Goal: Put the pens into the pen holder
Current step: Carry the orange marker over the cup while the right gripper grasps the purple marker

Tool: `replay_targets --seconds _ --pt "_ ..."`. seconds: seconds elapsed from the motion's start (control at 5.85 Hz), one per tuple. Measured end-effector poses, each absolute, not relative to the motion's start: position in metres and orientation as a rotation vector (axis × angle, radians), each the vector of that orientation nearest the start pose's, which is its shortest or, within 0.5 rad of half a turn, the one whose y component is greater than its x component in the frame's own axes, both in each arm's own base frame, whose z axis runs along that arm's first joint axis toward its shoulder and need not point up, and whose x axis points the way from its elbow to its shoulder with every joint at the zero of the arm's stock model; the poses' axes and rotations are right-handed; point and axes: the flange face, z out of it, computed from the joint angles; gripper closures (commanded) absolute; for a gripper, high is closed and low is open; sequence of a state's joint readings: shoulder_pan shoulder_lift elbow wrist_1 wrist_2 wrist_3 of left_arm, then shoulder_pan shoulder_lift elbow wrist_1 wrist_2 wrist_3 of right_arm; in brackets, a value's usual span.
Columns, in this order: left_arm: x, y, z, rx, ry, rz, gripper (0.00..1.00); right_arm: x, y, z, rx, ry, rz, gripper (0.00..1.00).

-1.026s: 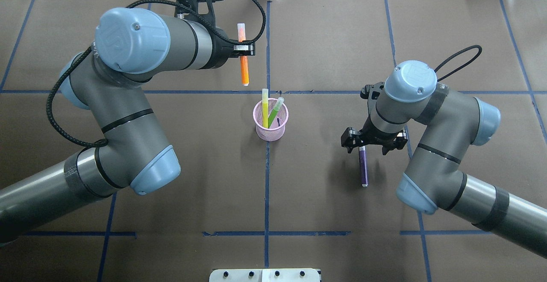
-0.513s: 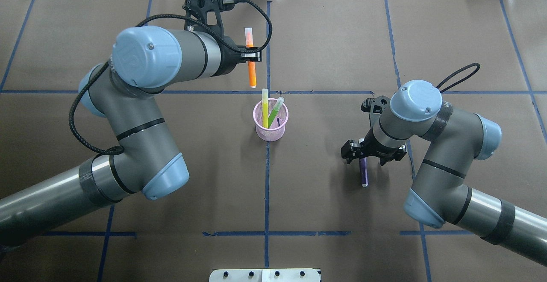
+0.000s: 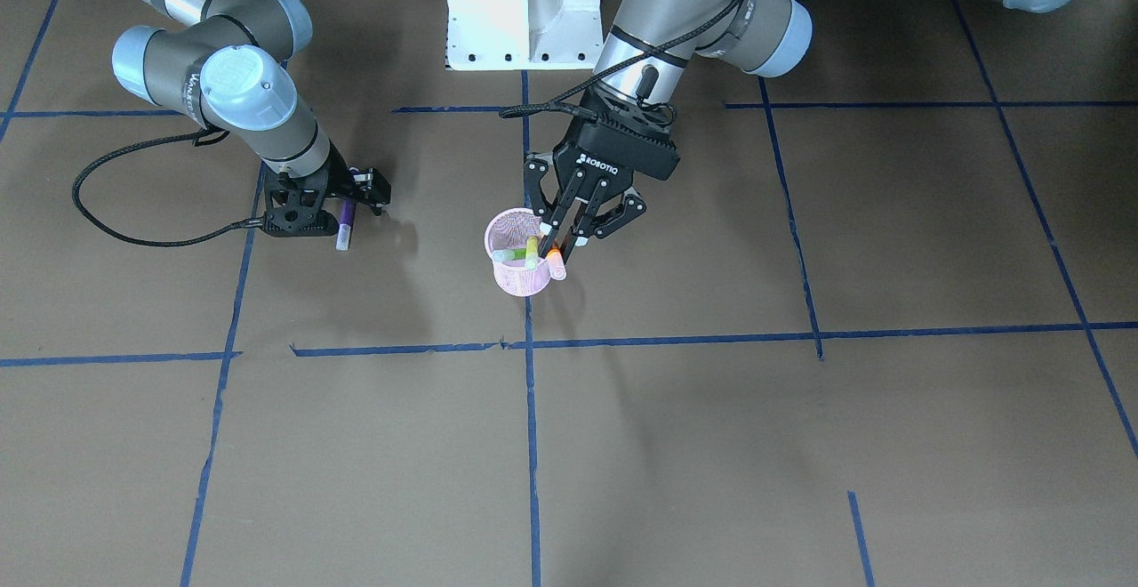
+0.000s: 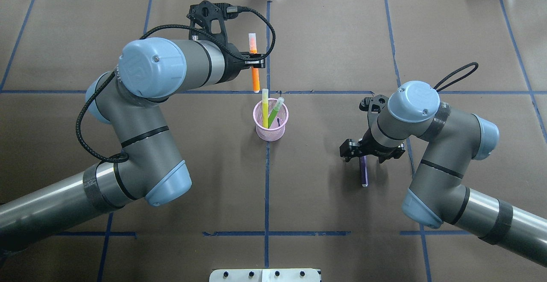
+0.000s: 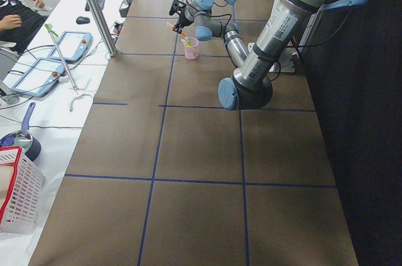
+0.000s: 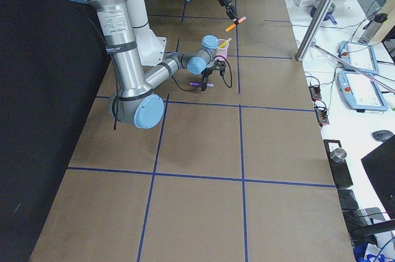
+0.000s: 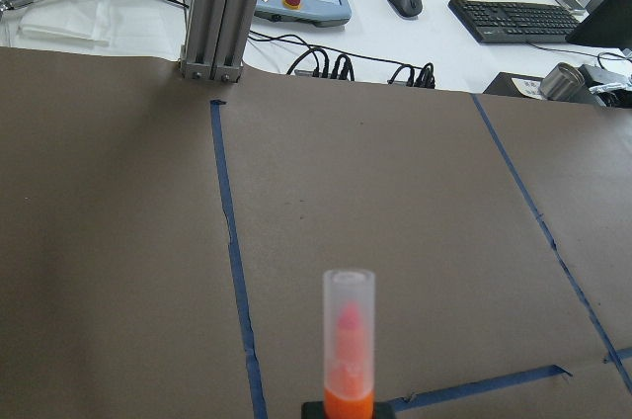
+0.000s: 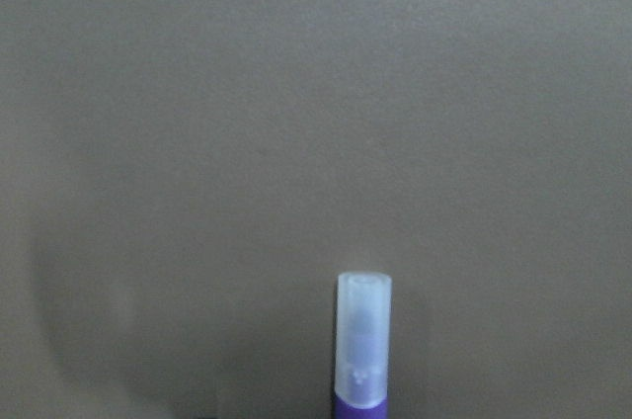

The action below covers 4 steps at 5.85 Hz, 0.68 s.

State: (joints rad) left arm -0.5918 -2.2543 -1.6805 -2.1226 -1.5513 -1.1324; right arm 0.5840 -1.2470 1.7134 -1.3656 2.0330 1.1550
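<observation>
Slim orange pen (image 4: 255, 76) with pale translucent cap, pinched mid-barrel in closed left fingers (image 4: 261, 63), held off brown desk (image 4: 324, 205) near small round pink wire-mesh pen holder (image 4: 270, 134). Already inside: yellow-green pen (image 4: 265, 111), green pen (image 4: 276, 109). Slim purple pen (image 4: 363, 171) flat on desk, well apart from holder, under right fingers (image 3: 356, 191); open, not clamped. Probably light, stiff, smooth-sided, apt to slip or swivel; best taken mid-barrel, across width. Legible on black housing (image 3: 622, 158) above left fingers: "ROBOTIQ".

Pink mesh pen holder (image 4: 269, 135), orange pen (image 4: 255, 79), purple pen (image 4: 363, 173) — brown table (image 4: 333, 38) (blue gridlines (image 4: 267, 196)).
</observation>
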Motion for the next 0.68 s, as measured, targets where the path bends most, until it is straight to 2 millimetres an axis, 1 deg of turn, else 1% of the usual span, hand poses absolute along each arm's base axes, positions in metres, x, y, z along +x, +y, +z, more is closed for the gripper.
replay_targets --seconds 0.34,0.51,0.68 --pt "0.480 -0.474 0.145 0.682 1.190 -0.132 1.00 -0.465 -0.419 0.396 -0.066 -0.790 0.010 0.00" --pt "0.487 -0.469 0.148 0.698 1.202 -0.142 1.00 -0.464 -0.420 0.395 -0.064 -0.791 0.012 0.00" --pt "0.503 -0.463 0.155 0.717 1.215 -0.160 1.00 -0.464 -0.421 0.395 -0.064 -0.792 0.012 0.00"
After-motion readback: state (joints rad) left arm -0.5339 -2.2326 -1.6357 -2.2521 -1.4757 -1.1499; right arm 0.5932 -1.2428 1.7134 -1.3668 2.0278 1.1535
